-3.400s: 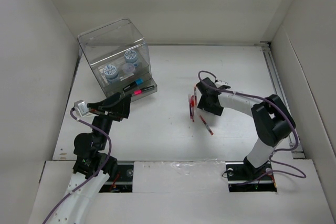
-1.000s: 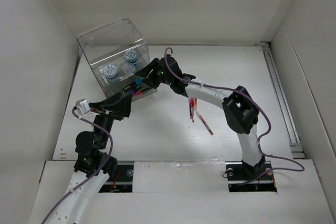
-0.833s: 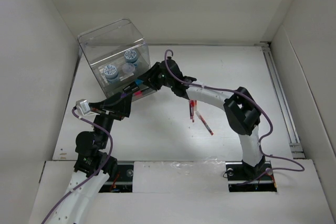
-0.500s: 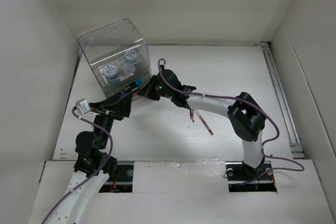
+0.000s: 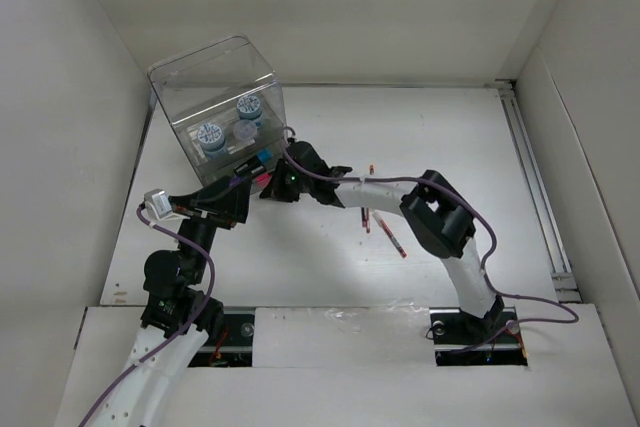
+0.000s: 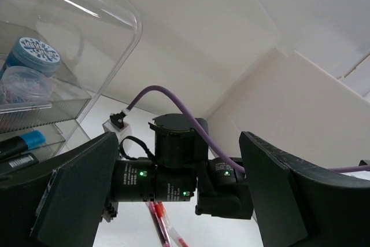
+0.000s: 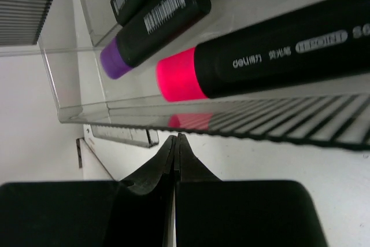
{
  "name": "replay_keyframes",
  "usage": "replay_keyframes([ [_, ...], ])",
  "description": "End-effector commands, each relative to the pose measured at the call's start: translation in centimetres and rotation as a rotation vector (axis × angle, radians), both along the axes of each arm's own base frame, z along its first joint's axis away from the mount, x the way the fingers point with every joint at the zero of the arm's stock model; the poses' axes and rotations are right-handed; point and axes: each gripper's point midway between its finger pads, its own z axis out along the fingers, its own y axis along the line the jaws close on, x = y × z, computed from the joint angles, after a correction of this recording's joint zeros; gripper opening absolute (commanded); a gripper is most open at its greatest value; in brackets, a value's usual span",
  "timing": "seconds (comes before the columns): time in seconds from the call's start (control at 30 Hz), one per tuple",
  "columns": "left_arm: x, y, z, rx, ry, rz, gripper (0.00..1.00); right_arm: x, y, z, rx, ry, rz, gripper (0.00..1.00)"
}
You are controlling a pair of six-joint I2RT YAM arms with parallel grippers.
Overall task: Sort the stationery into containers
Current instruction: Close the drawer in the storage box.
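While in box (image 5: 215, 62), two blue rolls (image 5: 211, 137).

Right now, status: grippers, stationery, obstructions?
Left gripper open, empty. Right gripper shut, empty, tips at organiser drawer front. Red pens loose on table, right arm stretched over them.

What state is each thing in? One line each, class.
organiser box, upright, lid up
rolls, standing inside the box
markers, lying flat in the front drawer
red pens, loose on the table
left gripper, jaws open, empty
right gripper, jaws shut, empty
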Motion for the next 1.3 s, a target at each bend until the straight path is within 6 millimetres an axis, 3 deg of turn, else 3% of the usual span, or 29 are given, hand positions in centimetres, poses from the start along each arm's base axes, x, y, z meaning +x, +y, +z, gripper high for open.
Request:
replay_keyframes([
  [0.0,-0.1,-0.1,0.7,-0.014,-0.034,-0.006,0.83,2.3,0.8,2.6,0.027,-0.097,-0.028,0.00],
  [0.07,-0.2,-0.1,0.9,-0.017,-0.042,-0.006,0.83,3.2,0.7,2.2,0.020,-0.104,-0.034,0.00],
  [0.3,0.0,-0.1,0.7,-0.014,-0.034,-0.006,0.83,6.8,0.7,5.1,0.051,-0.251,-0.131,0.00],
  [0.47,0.0,-0.1,0.7,-0.014,-0.034,-0.006,0.83,7.6,1.4,6.7,0.096,-0.300,-0.142,0.00],
  [0.8,0.0,-0.1,0.7,-0.014,-0.034,-0.006,0.83,10.0,2.5,4.4,0.112,-0.292,-0.227,0.00],
  [1.03,0.0,-0.2,0.5,-0.010,-0.025,-0.006,0.83,12.3,2.7,5.5,0.178,-0.326,-0.278,0.00],
  [1.1,0.1,0.0,0.5,-0.013,-0.024,0.002,0.83,12.4,3.1,6.7,0.214,-0.346,-0.272,0.00],
  [1.27,0.1,0.0,0.5,-0.013,-0.024,0.002,0.83,12.7,3.3,6.3,0.240,-0.335,-0.292,0.00],
])
